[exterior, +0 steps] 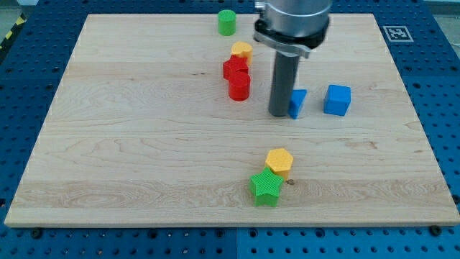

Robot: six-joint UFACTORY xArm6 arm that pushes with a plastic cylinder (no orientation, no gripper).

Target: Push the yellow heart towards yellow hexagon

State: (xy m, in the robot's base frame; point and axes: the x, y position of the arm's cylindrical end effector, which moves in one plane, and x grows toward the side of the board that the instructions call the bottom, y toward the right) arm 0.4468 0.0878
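Note:
The yellow heart (242,50) lies near the view's top centre, touching a red block (234,68) just below it. The yellow hexagon (279,161) sits low at the centre, touching a green star (266,188) below it. My tip (279,114) rests on the board right of the red blocks and against the left side of a small blue block (297,103). The tip is below and to the right of the yellow heart, and well above the hexagon.
A red cylinder (239,86) stands just below the red block. A green cylinder (227,22) is near the top edge. A blue cube (337,100) lies right of the small blue block. The wooden board (115,144) ends in blue pegboard all around.

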